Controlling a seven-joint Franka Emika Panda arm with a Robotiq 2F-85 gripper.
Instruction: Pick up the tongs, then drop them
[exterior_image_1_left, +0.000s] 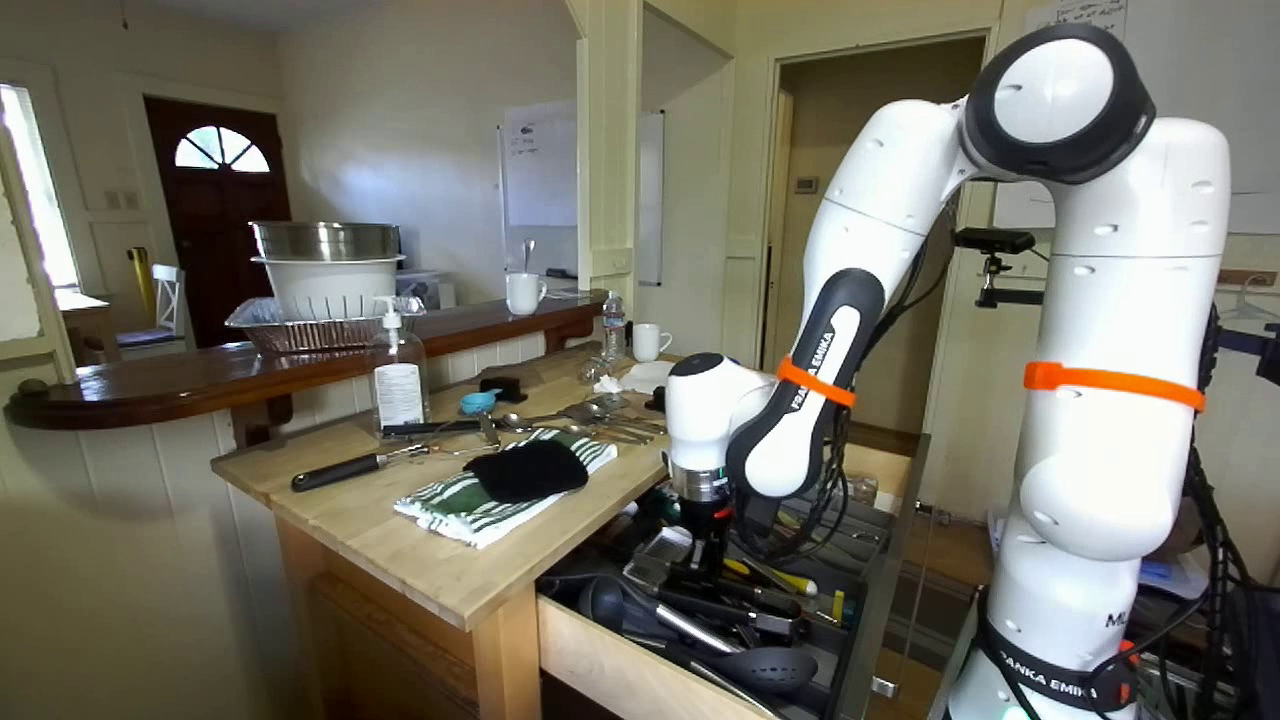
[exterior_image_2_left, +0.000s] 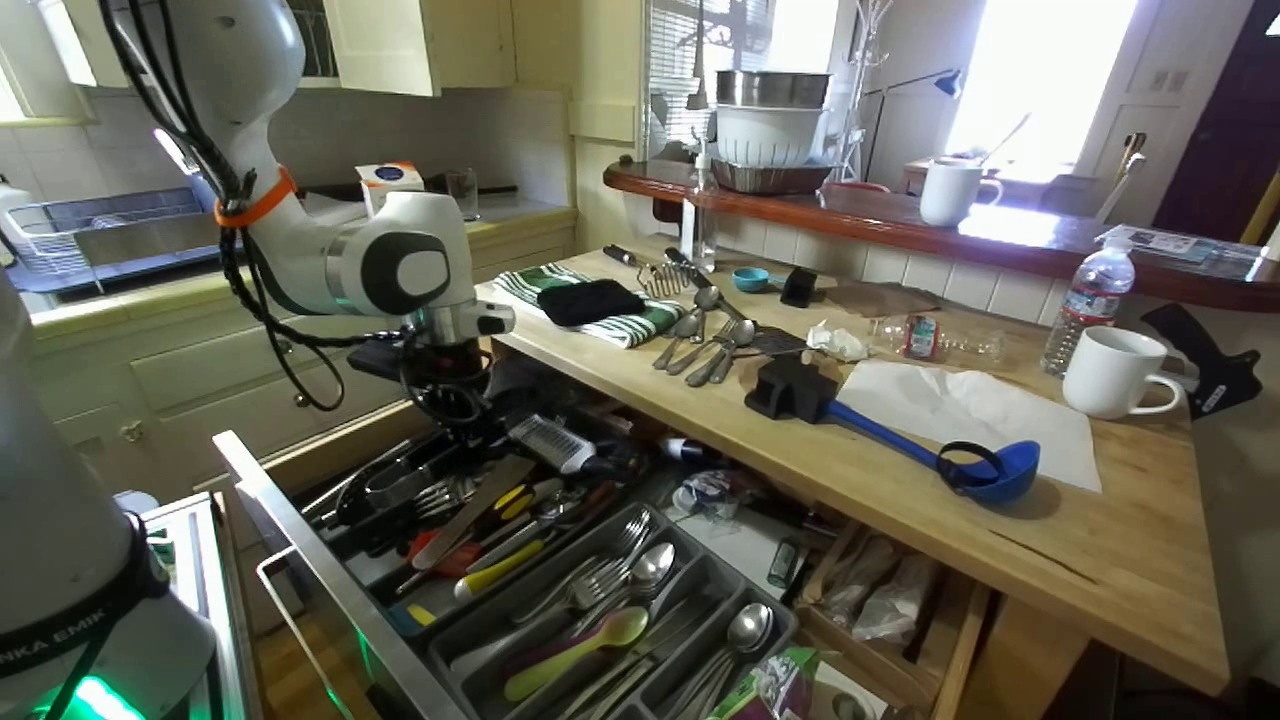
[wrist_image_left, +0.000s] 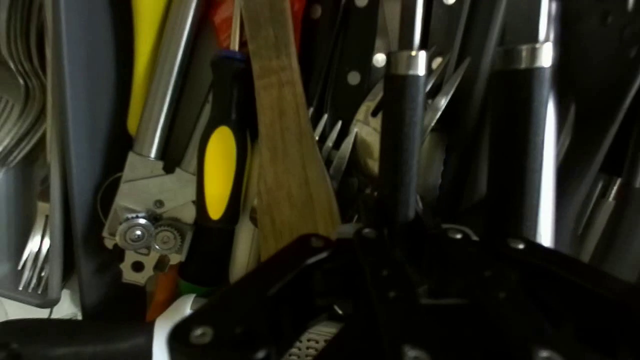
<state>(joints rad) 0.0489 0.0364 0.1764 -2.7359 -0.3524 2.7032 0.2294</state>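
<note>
- Wrist view: the pincer (wrist_image_left: 412, 232) sat beside the cutlery tray (wrist_image_left: 56, 260), its tips dim in shadow; they stood slightly apart, but I could not tell whether they gripped anything. The tongs were hard to pick out: my best guess was the collared black handle (wrist_image_left: 402, 145), with a can opener (wrist_image_left: 155, 210) between it and the tray.
- In an exterior view the pincer hung straight down into the drawer (exterior_image_1_left: 620, 665), alongside the tray, presumably to slip between packed tools (exterior_image_1_left: 695, 628).
- In an exterior view spoons (exterior_image_2_left: 750, 635) lay in a tray compartment, likely for sorting. Across from the tray, on the desk (exterior_image_2_left: 1140, 520), lay a folded towel (exterior_image_2_left: 645, 325), probably clear of the lift.
</note>
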